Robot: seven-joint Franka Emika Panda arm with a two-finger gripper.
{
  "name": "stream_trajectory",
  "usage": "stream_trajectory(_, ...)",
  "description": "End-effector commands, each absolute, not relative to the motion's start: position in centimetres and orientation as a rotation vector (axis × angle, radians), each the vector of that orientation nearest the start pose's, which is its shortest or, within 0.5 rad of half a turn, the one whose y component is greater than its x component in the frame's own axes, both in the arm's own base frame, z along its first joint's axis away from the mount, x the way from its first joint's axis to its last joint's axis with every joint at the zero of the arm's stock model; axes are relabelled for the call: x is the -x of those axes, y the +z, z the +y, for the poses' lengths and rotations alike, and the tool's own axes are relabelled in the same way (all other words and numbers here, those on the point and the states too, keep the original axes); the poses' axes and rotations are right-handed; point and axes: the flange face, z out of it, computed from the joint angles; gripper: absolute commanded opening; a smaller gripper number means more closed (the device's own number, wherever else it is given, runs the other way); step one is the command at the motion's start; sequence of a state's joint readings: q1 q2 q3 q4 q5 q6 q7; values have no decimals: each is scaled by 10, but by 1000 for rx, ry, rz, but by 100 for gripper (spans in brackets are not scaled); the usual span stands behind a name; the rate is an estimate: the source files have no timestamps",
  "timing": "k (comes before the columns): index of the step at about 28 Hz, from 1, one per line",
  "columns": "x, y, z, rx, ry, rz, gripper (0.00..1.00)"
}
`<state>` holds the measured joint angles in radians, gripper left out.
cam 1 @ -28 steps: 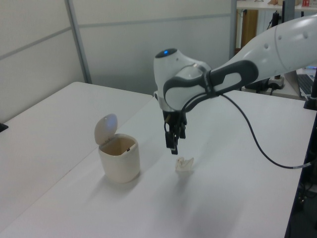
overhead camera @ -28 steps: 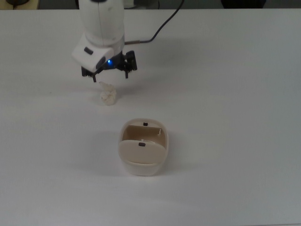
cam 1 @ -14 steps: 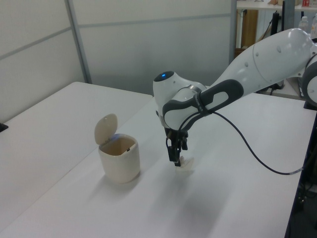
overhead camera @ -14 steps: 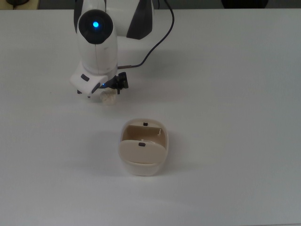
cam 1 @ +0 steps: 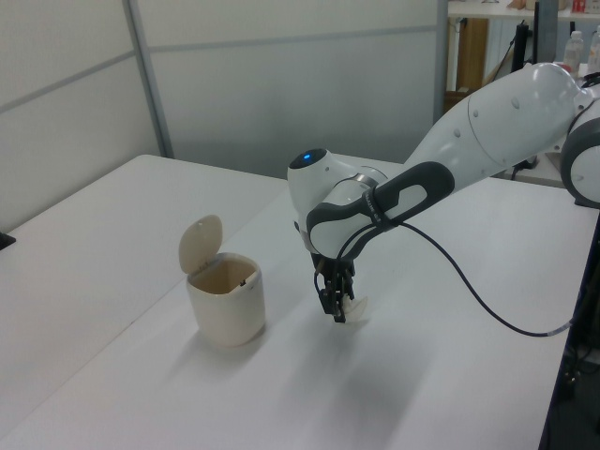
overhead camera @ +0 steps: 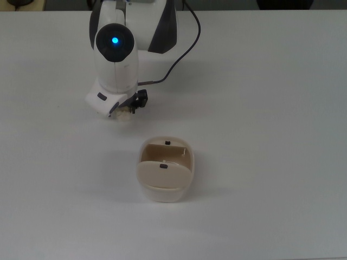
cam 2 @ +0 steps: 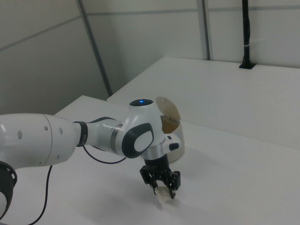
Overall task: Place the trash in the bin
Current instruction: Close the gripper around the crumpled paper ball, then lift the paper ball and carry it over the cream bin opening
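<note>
The trash (overhead camera: 125, 114), a small crumpled white wad, lies on the white table and is mostly hidden under the arm's wrist in the top view. My gripper (overhead camera: 128, 107) is down at the table with its fingers open on either side of the wad. In the right view the trash (cam 2: 163, 197) pokes out just below the gripper (cam 2: 160, 186). In the left view the trash (cam 1: 355, 309) peeks out beside the gripper (cam 1: 337, 307). The cream bin (overhead camera: 164, 174) stands with its flap lid tipped up and its mouth open, below and to the right of the gripper in the top view.
The bin (cam 1: 225, 302) stands left of the gripper in the left view, a short gap away. A black cable (overhead camera: 181, 51) runs from the wrist toward the table's far edge. White table surface (overhead camera: 260, 135) stretches all around.
The gripper has come down from above the trash to table level, its fingers now straddling the wad. The arm's wrist now covers most of the trash in the top view.
</note>
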<state>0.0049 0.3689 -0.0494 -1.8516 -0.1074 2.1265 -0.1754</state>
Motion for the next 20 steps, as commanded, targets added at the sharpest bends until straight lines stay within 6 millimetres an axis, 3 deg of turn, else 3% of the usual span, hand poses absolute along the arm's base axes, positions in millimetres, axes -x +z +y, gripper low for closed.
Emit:
stream_trajectory(1, -617, 324, -30, 3231, 143, -345, 38)
stream_trajectory(4, -620, 328, -30, 3233, 125, -336, 38)
stream_trajectory(7, -625, 346, -29, 3235, 63, -332, 38)
stream_trajectory(9, -629, 367, -29, 3237, 3, -325, 38)
stream_trajectory(16, -637, 474, -20, 3229, -309, -318, 38)
stream_trajectory(20, -649, 502, -7, 3187, -418, -317, 39)
